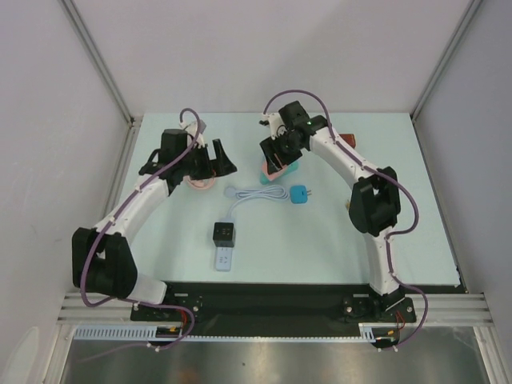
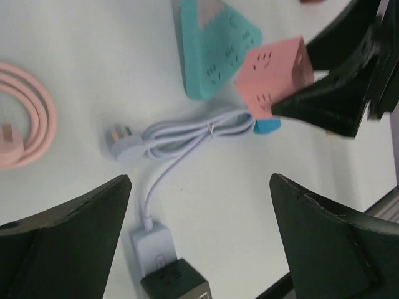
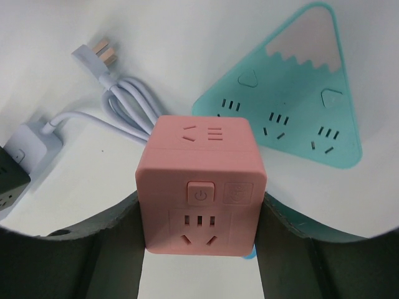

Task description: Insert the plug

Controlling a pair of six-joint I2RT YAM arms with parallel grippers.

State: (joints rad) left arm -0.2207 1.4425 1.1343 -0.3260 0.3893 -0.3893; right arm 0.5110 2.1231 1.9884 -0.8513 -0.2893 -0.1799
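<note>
Plug (image 2: pixel 126 146) lies lengthwise L-R, prongs prob. left.

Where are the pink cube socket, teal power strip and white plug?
pink cube socket (image 3: pixel 201 194), right wrist view, power button
teal power strip (image 3: pixel 290 93), right wrist view, centre
white plug (image 2: pixel 129 148), left wrist view, its body

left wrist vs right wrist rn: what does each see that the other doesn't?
Left wrist only: the pink coiled cable and the left gripper, open and empty.
Right wrist only: the power button on the pink cube socket.
Both: that cube clamped in the right gripper, the teal triangular strip, the white cable with its plug, and the white strip carrying a black cube.
</note>
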